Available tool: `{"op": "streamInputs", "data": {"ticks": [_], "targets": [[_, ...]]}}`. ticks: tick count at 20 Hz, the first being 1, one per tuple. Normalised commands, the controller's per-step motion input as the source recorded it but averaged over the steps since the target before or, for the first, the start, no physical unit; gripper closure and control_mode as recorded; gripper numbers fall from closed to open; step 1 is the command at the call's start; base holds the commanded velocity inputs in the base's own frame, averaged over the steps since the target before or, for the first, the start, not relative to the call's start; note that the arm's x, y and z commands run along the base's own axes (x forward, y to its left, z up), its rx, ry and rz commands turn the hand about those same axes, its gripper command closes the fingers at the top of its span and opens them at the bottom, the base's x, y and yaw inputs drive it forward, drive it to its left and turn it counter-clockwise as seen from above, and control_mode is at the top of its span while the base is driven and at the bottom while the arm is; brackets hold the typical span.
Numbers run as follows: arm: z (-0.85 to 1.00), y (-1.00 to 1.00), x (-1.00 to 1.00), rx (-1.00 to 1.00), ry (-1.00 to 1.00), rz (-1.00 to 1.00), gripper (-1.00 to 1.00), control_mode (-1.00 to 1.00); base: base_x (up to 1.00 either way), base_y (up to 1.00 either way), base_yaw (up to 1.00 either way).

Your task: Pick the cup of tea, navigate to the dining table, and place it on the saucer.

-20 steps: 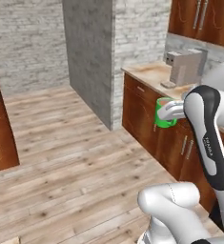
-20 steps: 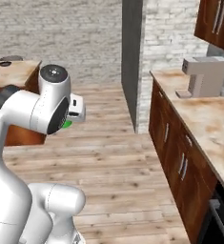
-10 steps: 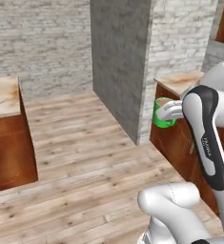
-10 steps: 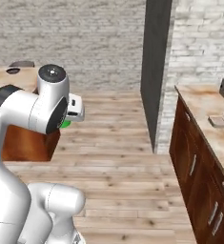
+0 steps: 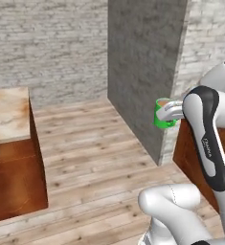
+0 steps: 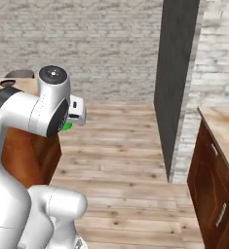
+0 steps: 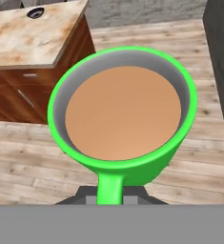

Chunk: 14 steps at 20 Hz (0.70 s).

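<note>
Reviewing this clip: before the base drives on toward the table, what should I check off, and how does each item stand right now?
1. Cup of tea carried off the floor at the pincer: ok.
2. Pincer shut on the cup's handle: ok, handle runs down between the fingers in the hand view.
3. Cup upright, tea level, no spill: ok.
4. Dining table ahead: ok, top left in the hand view.
5. Saucer on the table: ok, near its far edge.
6. Wood floor toward the table free of obstacles: ok as far as seen.

Both base views look forward over the plank floor [image 5: 95, 158]; the hand view looks down close past the jaws.
</note>
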Motion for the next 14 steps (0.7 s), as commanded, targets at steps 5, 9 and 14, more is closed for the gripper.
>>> {"op": "streamInputs", "data": {"ticks": [5,9,14], "targets": [[0.0,0.0,0.0,0.0,0.0,0.0,1.0,1.0,1.0,0.3,0.13],[0.0,0.0,0.0,0.0,0.0,0.0,1.0,1.0,1.0,0.26,0.17],[0.0,0.0,0.0,0.0,0.0,0.0,1.0,1.0,1.0,0.24,0.19]]}}
